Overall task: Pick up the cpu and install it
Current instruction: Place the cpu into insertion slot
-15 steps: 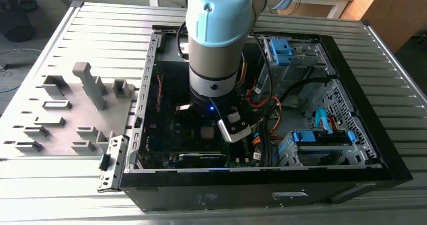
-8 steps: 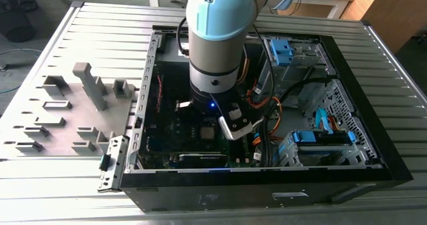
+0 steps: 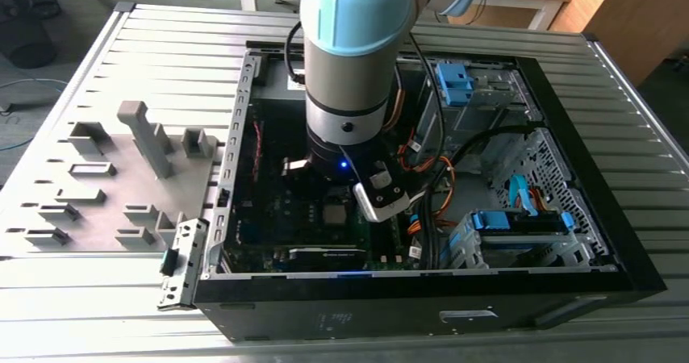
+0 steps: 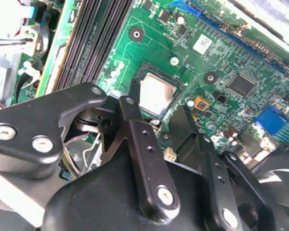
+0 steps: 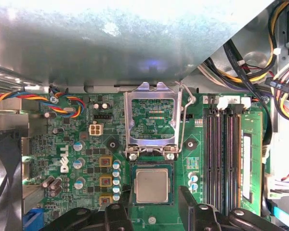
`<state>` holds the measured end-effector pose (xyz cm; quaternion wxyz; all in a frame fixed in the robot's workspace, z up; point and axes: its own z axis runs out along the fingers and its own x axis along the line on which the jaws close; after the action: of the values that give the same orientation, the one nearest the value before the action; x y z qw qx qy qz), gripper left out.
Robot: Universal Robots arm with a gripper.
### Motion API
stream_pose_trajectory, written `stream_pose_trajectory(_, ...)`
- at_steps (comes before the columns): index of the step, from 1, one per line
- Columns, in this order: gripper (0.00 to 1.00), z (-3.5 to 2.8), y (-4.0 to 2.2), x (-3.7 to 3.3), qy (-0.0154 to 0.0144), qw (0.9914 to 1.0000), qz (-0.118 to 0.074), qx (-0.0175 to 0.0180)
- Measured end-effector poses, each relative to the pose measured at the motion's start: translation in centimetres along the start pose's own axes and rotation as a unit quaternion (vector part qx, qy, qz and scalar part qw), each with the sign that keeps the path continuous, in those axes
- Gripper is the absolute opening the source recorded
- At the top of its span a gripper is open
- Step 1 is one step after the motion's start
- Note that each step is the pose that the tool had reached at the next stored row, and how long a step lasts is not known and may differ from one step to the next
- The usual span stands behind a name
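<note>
A silvery ribbed metal table [image 3: 97, 331] carries an open black computer tower case [image 3: 431, 319] lying on its side. On the exterior view's left, just beside the case, lies a flat grey plastic fixture plate with upright blocks [image 3: 119, 187]. A small metal bracket [image 3: 179, 260] sits at the case's near corner.

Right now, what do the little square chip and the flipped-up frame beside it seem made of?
The chip: likely metal on top, matte silvery-grey with a soft sheen. The frame: probably bare steel, bright and reflective, with thin stamped edges.
</note>
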<state>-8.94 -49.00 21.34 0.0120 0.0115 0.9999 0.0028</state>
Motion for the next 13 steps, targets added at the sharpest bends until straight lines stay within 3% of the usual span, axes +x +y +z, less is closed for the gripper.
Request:
stream_pose_trajectory(10,0.51,-0.09,0.0,0.0,0.0,1.0,0.0,0.0)
stream_pose_trajectory(13,0.43,-0.12,0.0,0.0,0.0,1.0,0.0,0.0)
